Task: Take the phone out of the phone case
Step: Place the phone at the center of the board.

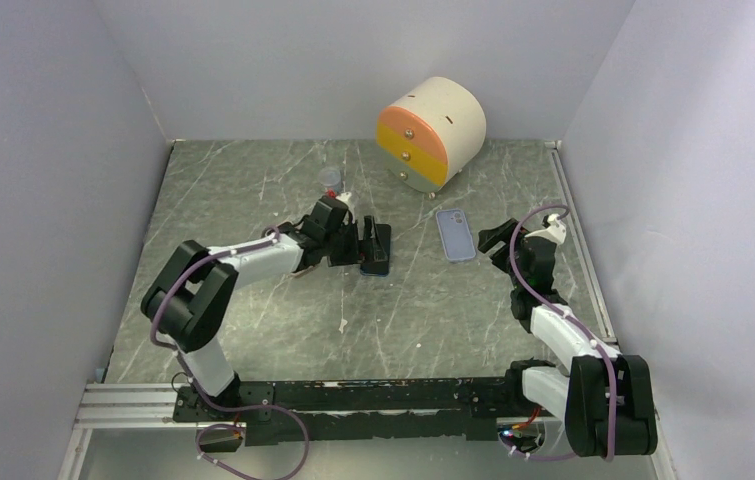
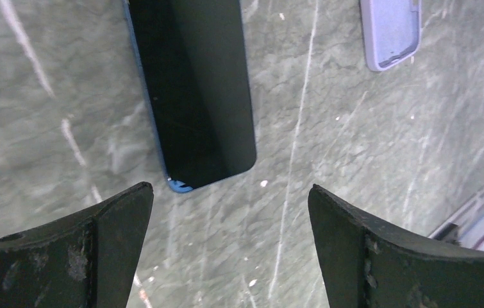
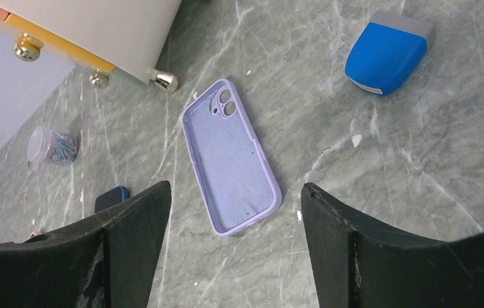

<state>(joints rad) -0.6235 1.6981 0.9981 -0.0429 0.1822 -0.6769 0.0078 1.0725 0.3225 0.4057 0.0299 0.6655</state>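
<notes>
Phone (image 2: 194,90): glossy black slab, blue rim, bare on the marbled grey-green tabletop (image 1: 253,320), mid-span. My left pincer (image 2: 229,199) is spread wide. Matte lilac case (image 3: 231,157), rounded corners, lies nearer the right edge. My right pincer (image 3: 236,192) is apart.

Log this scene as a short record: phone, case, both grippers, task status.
phone: black-screened, blue-edged phone, flat on the grey marbled table, screen up, outside the case
case: lilac soft phone case, empty, hollow side up, apart from the phone
left gripper: open, near the phone's end, holding nothing
right gripper: open, to the right of the case, holding nothing
task status: phone already out
</notes>
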